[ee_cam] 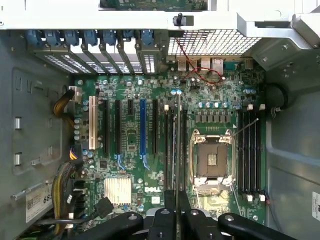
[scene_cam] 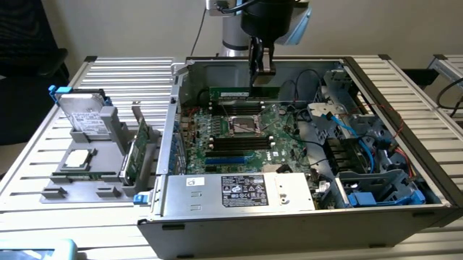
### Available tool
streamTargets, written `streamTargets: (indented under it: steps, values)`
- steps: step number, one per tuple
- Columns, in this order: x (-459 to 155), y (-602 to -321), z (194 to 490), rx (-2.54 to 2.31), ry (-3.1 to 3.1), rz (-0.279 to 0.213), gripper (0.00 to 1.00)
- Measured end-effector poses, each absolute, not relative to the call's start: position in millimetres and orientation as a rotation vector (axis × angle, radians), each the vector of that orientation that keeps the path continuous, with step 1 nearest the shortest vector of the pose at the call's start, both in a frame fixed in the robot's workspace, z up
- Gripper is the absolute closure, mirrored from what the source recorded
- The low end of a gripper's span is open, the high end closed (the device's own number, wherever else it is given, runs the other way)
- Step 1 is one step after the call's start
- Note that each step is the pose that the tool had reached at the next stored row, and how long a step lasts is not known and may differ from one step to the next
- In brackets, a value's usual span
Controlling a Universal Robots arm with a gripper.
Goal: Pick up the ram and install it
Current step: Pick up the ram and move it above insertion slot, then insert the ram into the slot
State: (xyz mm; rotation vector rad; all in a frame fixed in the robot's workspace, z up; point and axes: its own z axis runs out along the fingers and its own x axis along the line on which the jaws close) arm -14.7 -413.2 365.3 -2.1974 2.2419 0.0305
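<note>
The ram (scene_cam: 242, 93) is a long thin green stick held level above the motherboard (scene_cam: 239, 146), inside the open computer case near its back wall. My gripper (scene_cam: 262, 73) comes down from above and is shut on the stick's upper edge near its middle. In the wrist view the ram (ee_cam: 177, 145) shows edge-on as a thin line running out from my gripper (ee_cam: 177, 207). It lies over the black memory slots (ee_cam: 172, 150) beside the CPU socket (ee_cam: 212, 160). I cannot tell whether its lower edge touches a slot.
A second bank of black slots (ee_cam: 250, 150) lies on the socket's other side. The silver power supply (scene_cam: 239, 190) fills the case front, and blue and black cables (scene_cam: 340, 122) crowd the exterior view's right. Outside on the left, a grey tray (scene_cam: 79, 187) holds a hard drive (scene_cam: 83, 116) and a green expansion card (scene_cam: 141, 143).
</note>
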Motion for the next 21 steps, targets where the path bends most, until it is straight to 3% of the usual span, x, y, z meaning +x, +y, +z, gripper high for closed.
streamTargets:
  steps: [21]
  values:
    - [-14.7,-405.8,342.9,-2.204,2.238,0.028,0.86]
